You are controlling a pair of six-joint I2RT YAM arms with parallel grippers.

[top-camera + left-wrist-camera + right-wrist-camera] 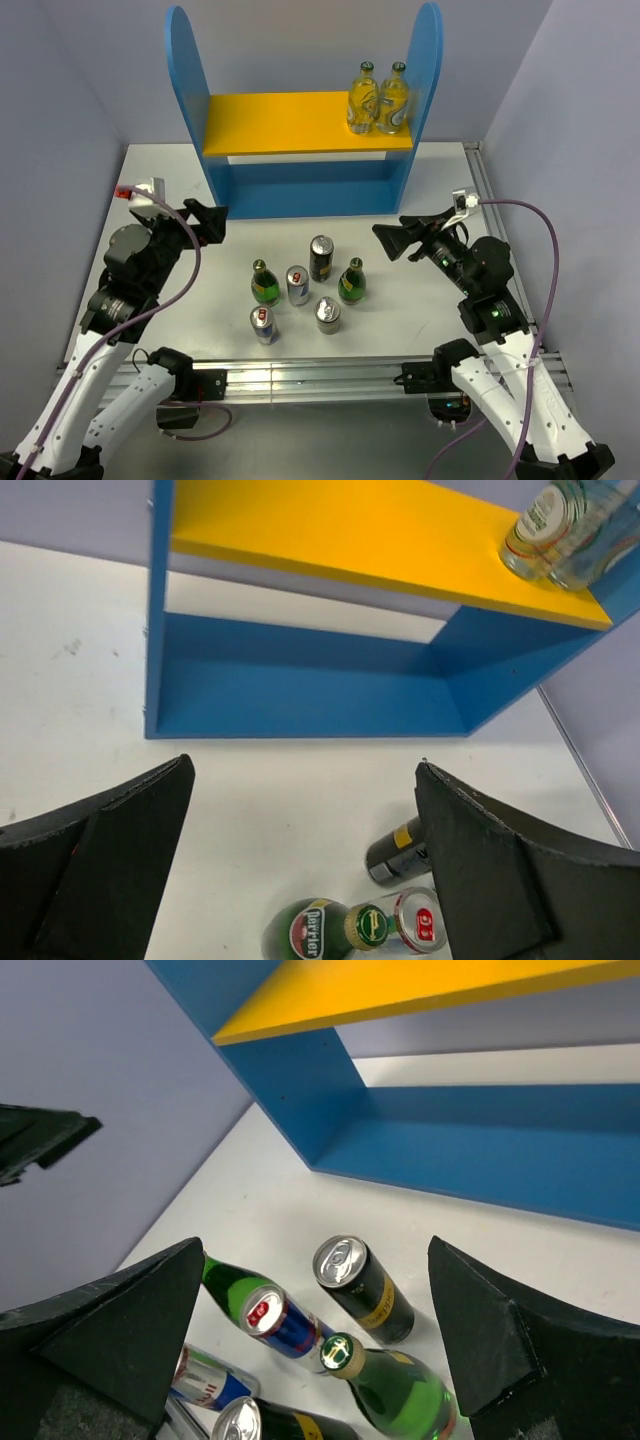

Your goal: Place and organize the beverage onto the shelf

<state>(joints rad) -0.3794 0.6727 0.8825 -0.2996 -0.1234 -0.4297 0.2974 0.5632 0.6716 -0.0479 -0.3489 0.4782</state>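
Note:
The shelf (pixel 300 125) is a blue rack with a yellow upper board (pixel 350 530) at the back of the table. Two pale glass bottles (pixel 378 98) stand at the right end of that board. The beverage stands grouped on the table in front: two green bottles (pixel 265 284) (pixel 351 282), two silver-blue cans (pixel 297 285) (pixel 264 324) and two dark cans (pixel 321 258) (pixel 328 315). My left gripper (pixel 212 222) hovers open to the group's left. My right gripper (pixel 385 243) hovers open to its right. Neither holds anything.
The shelf's blue lower tier (pixel 300 695) has nothing on it. A metal rail (pixel 310 375) runs along the table's near edge between the arm bases. Grey walls close in on both sides. The left gripper's finger (pixel 40 1140) shows in the right wrist view.

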